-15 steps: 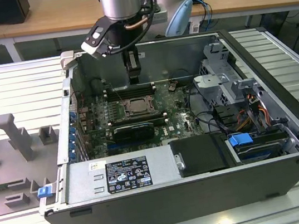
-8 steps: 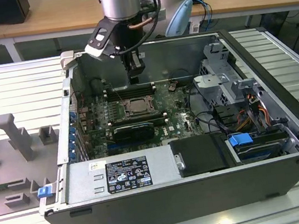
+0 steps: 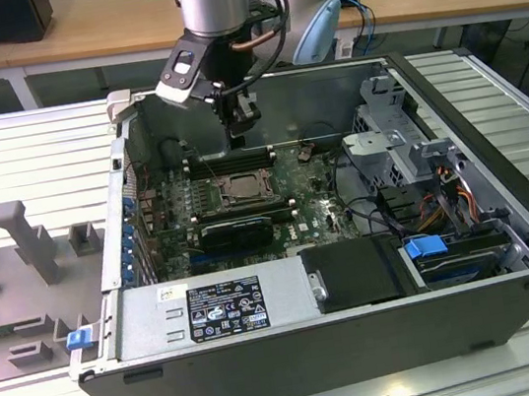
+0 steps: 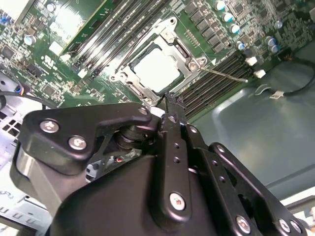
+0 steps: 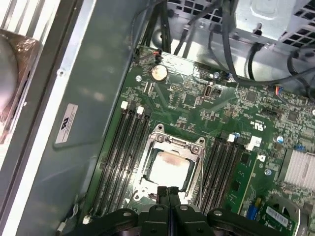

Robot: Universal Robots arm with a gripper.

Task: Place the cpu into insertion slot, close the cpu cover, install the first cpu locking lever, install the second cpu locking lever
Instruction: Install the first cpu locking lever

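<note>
In the exterior view, takes in the whole computer case (image 3: 365, 337) lying open on the slatted bench (image 3: 27, 144), with the hand (image 3: 239, 140) hanging inside it above the insertion slot (image 3: 241, 191), apart from it. Too small there to tell chip from frame.

In both wrist views, closes in on the socket: shows the cpu (image 5: 170, 169) (image 4: 156, 70) seated in it, pale face up, and the cpu cover (image 5: 173, 143) (image 4: 129, 78) lying flat around that face. In the second wrist view, adds a thin locking lever (image 4: 224, 74) sticking out from the socket's corner across the memory slots (image 4: 211, 88). The lever is free, not latched.

In the first wrist view, loses the socket's near edge behind the hand (image 5: 169, 191). In the second wrist view, loses much of the board behind the black body of the hand (image 4: 170, 101).

Fingers (image 5: 162, 195) pressed together, clenched on nothing. Cpu under the fingertips, clear of them, not touched.
</note>
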